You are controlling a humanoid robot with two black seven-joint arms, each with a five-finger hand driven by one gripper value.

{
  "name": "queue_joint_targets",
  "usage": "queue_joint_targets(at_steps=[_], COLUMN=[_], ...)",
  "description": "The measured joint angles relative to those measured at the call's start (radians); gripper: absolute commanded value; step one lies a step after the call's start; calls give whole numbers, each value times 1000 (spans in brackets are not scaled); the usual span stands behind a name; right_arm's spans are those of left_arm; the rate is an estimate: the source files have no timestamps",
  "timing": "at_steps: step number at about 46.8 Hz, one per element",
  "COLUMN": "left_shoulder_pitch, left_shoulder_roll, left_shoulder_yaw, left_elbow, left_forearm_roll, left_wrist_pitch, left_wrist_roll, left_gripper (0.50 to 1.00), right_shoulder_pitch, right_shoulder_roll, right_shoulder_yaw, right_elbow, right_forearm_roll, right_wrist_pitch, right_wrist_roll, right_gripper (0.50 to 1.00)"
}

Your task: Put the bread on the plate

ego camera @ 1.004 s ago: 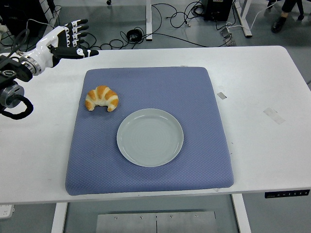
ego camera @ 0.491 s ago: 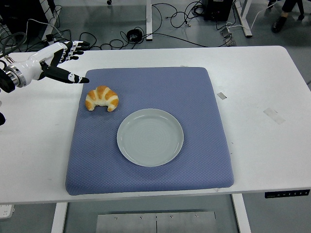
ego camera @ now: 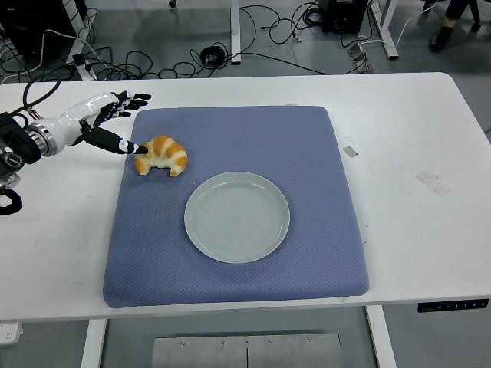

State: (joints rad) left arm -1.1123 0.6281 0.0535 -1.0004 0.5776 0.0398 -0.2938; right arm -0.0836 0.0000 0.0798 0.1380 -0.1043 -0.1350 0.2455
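Observation:
A golden croissant [ego camera: 163,155] lies on the blue mat [ego camera: 307,146], near its far left corner. A round pale plate [ego camera: 237,217] sits empty in the middle of the mat, to the right of and nearer than the croissant. My left hand [ego camera: 115,123] comes in from the left edge, low over the table, fingers spread and holding nothing. Its thumb tip is at the croissant's left end; the other fingers point right, just behind the croissant. The right arm is out of view.
The mat lies on a white table [ego camera: 414,138]. Two small tape marks [ego camera: 432,182] are on the table to the right of the mat. Cables and desk legs are on the floor beyond the far edge.
My left hand has come down and toward the croissant from the far left corner of the table; its thumb now reaches the croissant's left end. Croissant and plate have not moved.

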Motion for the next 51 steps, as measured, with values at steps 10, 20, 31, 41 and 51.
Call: queue_joint_targets(at_steps=[10,20,31,41,51], left_shoulder_pitch=[0,1,-13,-15,-10], left_shoulder_roll=[-83,-100,-113,-113,-114], left_shoulder_yaw=[40,65,153,158,158], left_elbow=[73,74,74,74,74], left_forearm_roll=[-2,-3,-2,-2,-2], left_wrist_pitch=[23,23,23,23,23], left_wrist_roll=[0,1,1,0,-1], left_gripper=[937,936,924,868,824], right_shoulder_pitch=[-1,-1,-1,-1,0], right_shoulder_roll=[0,0,0,0,0], right_shoulder_yaw=[0,0,0,0,0], right_elbow=[0,0,0,0,0], right_forearm_roll=[0,0,0,0,0], right_wrist_pitch=[0,0,0,0,0], right_wrist_roll=[0,0,0,0,0], right_gripper=[1000,1000,1000,1000,1000])
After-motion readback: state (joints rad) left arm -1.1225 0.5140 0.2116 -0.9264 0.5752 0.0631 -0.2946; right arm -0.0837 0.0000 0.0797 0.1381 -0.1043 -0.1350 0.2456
